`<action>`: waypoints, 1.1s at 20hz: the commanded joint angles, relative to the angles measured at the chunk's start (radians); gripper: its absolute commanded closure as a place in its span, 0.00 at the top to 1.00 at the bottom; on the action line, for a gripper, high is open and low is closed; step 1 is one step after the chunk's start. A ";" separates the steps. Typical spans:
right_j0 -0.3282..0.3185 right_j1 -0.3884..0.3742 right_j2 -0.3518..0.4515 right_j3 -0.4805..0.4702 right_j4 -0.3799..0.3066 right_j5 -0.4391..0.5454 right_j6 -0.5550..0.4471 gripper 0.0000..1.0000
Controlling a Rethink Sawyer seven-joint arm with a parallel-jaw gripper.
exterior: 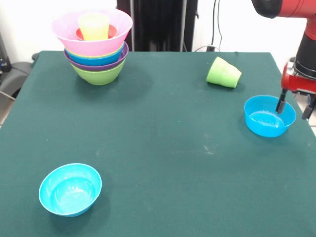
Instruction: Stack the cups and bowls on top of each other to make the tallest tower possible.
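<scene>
The tower [94, 47] stands at the table's far left: a lime green bowl at its base, purple, blue and green rims above, and a huge pink bowl [64, 29] on top. Inside the pink bowl sits a small red bowl [112, 31] with the yellow-orange cup [94, 25] upright in it. The light green cup [223, 72] lies on its side at the far right. A blue bowl [269, 116] stands upright at the right edge. My gripper [294, 107] is open and straddles that bowl's right rim, with one finger [280, 103] inside it. A cyan bowl [70, 189] stands at the near left.
The green table [158, 148] ends just right of the blue bowl. The black pedestal [158, 24] and cables stand behind the far edge. The red arm [289, 7] comes in from the top right.
</scene>
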 commanded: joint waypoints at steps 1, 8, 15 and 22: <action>0.022 0.063 0.042 -0.014 0.033 0.032 0.218 1.00; 0.063 0.113 -0.008 -0.038 0.045 -0.025 0.255 1.00; 0.062 0.168 0.030 -0.036 0.089 -0.117 0.253 1.00; 0.065 0.173 0.024 -0.039 0.106 -0.120 0.237 1.00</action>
